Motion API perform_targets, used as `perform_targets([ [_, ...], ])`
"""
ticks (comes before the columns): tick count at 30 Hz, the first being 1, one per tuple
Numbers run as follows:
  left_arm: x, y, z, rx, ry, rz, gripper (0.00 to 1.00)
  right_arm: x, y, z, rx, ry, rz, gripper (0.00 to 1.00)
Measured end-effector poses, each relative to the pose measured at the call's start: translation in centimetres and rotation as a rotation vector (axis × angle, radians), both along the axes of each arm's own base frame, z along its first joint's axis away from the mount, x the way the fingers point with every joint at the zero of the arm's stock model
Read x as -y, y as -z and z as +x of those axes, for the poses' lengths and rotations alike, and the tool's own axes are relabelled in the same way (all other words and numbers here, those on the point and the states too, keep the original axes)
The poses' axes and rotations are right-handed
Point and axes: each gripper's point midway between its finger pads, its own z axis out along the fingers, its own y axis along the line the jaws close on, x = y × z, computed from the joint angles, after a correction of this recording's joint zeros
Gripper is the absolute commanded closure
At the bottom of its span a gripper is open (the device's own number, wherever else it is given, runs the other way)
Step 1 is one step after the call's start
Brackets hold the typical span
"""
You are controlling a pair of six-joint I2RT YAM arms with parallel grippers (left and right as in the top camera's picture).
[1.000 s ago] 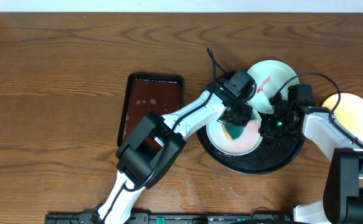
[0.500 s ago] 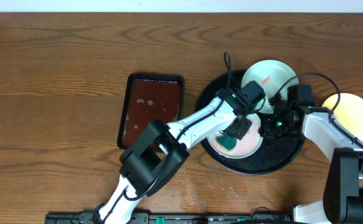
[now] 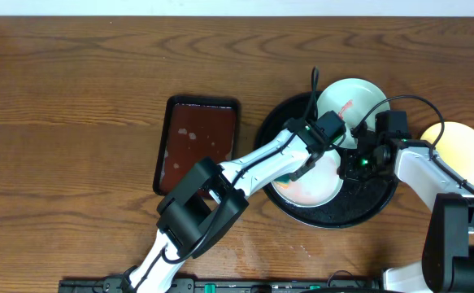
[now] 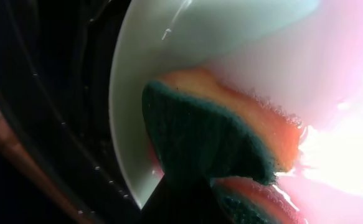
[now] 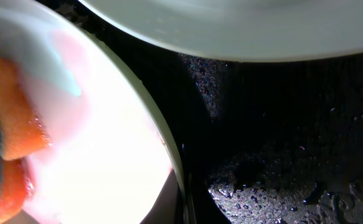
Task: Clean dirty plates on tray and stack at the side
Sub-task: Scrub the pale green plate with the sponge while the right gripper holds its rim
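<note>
A pale mint-white plate [image 3: 319, 190] with pink smears lies in the round black tray [image 3: 334, 221]. My left gripper [image 3: 303, 168] is shut on a green and orange sponge [image 4: 218, 134] and presses it onto this plate [image 4: 128, 112]. My right gripper [image 3: 348, 167] is shut on the plate's right rim [image 5: 169, 158], one finger on each side. A second mint-white plate [image 3: 358, 94] with a red smear rests on the tray's far right rim and shows in the right wrist view [image 5: 231, 31]. A pale yellow plate [image 3: 464, 150] sits on the table to the right of the tray.
A small reddish-brown rectangular tray [image 3: 197, 142] lies left of the black tray. The black tray's floor [image 5: 281, 162] is wet with droplets. The table's far edge runs along the top.
My left wrist has shifted to the right and the sponge has slid across the plate. The right gripper and the plates have not moved.
</note>
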Motion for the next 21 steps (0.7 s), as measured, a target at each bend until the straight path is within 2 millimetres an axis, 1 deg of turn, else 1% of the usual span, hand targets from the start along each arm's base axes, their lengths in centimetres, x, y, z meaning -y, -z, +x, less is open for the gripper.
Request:
perform_targets([
  [12,-0.5,-0.3,0.4,0.023,0.007,0.026,0.92,0.0,0.0,0.0,-0.001,0.0,0.003,0.99],
  [13,-0.5,-0.2,0.4,0.018,0.006,0.02,0.92,0.0,0.0,0.0,-0.001,0.0,0.003,0.99],
  [14,-0.3,-0.2,0.4,0.011,-0.001,0.003,0.88,0.0,0.0,0.0,-0.001,0.0,0.003,0.99],
  [15,-0.1,-0.2,0.5,0.006,-0.007,-0.015,0.85,0.0,0.0,0.0,0.0,0.0,0.003,0.99],
  [17,0.5,-0.1,0.5,-0.017,-0.04,-0.083,0.83,0.0,0.0,0.0,0.0,0.0,0.003,0.99],
  [18,1.0,0.0,0.5,-0.034,-0.063,-0.134,0.83,0.0,0.0,0.0,0.0,0.0,0.003,0.99],
  [19,1.9,0.1,0.6,-0.047,-0.087,-0.194,0.79,0.0,0.0,0.0,0.0,0.0,0.002,0.99],
  [21,3.6,0.1,0.9,-0.079,-0.134,-0.315,0.77,0.0,0.0,0.0,0.0,0.0,0.001,0.99],
])
